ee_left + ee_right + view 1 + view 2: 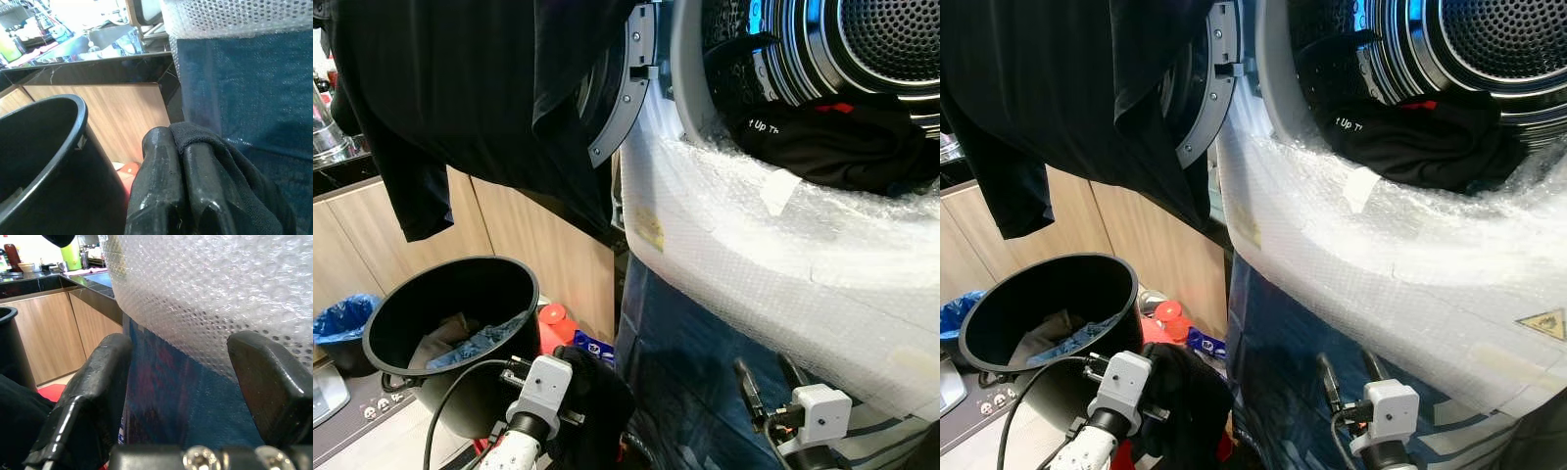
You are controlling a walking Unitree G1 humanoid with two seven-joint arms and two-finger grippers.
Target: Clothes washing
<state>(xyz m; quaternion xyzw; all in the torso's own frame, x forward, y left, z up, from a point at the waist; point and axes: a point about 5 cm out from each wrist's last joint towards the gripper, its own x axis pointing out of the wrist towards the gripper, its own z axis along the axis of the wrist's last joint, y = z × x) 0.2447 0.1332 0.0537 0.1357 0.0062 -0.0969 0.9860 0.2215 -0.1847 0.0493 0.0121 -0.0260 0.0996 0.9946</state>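
Washing machine drum (891,39), porthole open with the door (622,88) swung to the robot's left; a black printed garment (832,142) lies across the drum's lower lip, above a front wrapped in bubble wrap (783,245). Left gripper (183,147): low beside the black bucket (450,313), jaws together on a black cloth (597,397). Right gripper (178,396): jaws apart, just before the wrapped front's lower edge over a blue panel (675,362); a dark shirt (460,98) hangs upper left.

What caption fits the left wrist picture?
Left gripper clamps black cloth beside the black bucket.
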